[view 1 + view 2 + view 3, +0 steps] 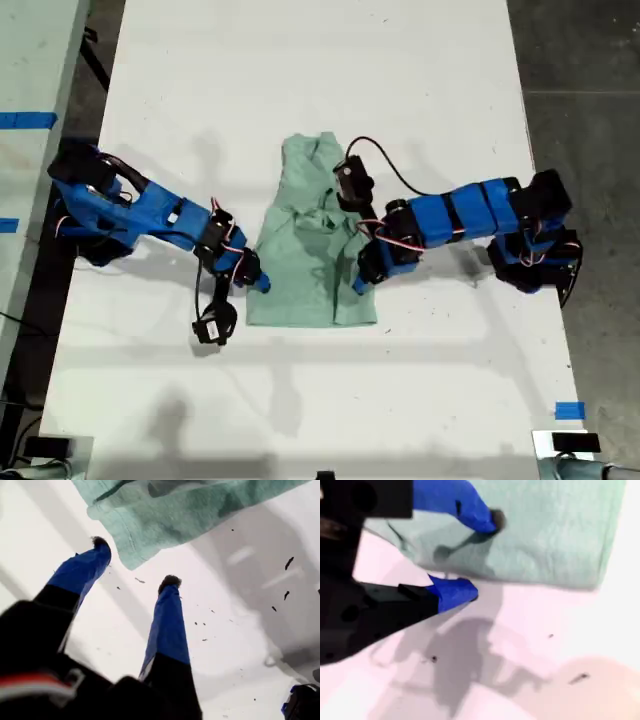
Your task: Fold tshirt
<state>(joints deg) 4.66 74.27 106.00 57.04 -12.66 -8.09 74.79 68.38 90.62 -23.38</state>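
Currently my first gripper (135, 562) and my second gripper (477, 552) are agape, empty, flanking the tshirt (305, 250); uneven pinches could skew the fold.

You get only a hemmed corner of the tshirt (150, 525) in the first wrist view; the rest runs off the frame. The second wrist view is soft all over, so whether the upper finger (465, 505) of my second claw (482, 555) presses the cloth or floats above it you cannot tell. In the exterior view an arm (400, 235) covers part of the tshirt's edge on that view's right.
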